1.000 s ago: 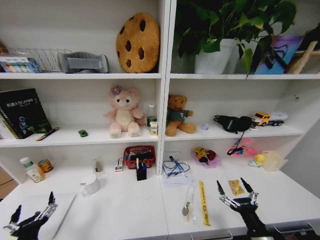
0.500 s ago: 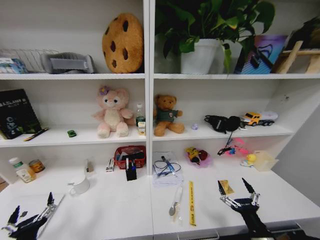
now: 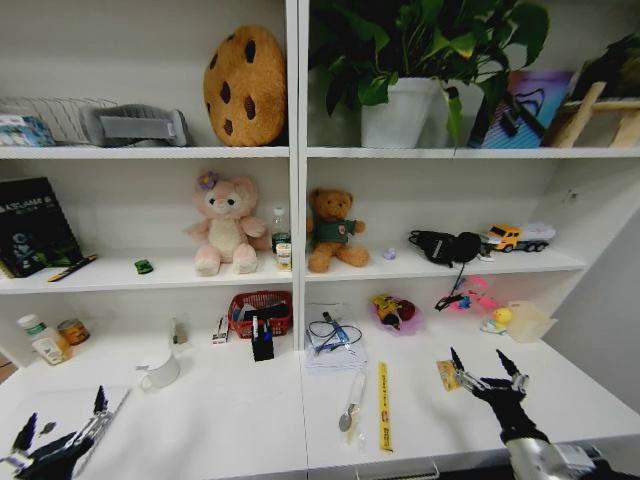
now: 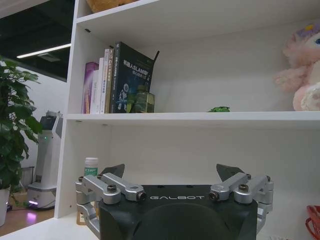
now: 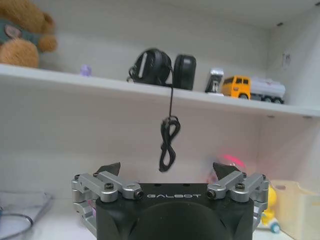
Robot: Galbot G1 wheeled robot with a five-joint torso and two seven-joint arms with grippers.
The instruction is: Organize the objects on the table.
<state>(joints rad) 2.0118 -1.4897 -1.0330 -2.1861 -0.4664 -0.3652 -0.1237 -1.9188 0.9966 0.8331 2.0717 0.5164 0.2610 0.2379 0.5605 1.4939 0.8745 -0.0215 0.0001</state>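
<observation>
On the white table (image 3: 240,420), a silver laptop (image 3: 40,408) lies at the front left, and my left gripper (image 3: 62,415) hovers open over it, also shown open in the left wrist view (image 4: 172,172). My right gripper (image 3: 478,360) is open above the table's right side, beside a small yellow card (image 3: 446,375), and holds nothing (image 5: 167,169). A spoon in a clear wrapper and a yellow ruler (image 3: 382,405) lie mid-table. The tiny green toy car (image 3: 144,266) (image 4: 219,109) and a thin black pen (image 3: 72,268) rest on the lower left shelf.
A white mug (image 3: 160,372), red wire basket (image 3: 260,310), black holder (image 3: 262,346) and a notebook with cables (image 3: 333,345) stand along the table's back. Shelves above carry plush toys, books, a headset (image 5: 159,66) with a hanging cord, and a toy truck (image 5: 252,87).
The head camera swung right a second ago and has since held still. My right gripper has moved a little forward and to the right. The left gripper has barely shifted.
</observation>
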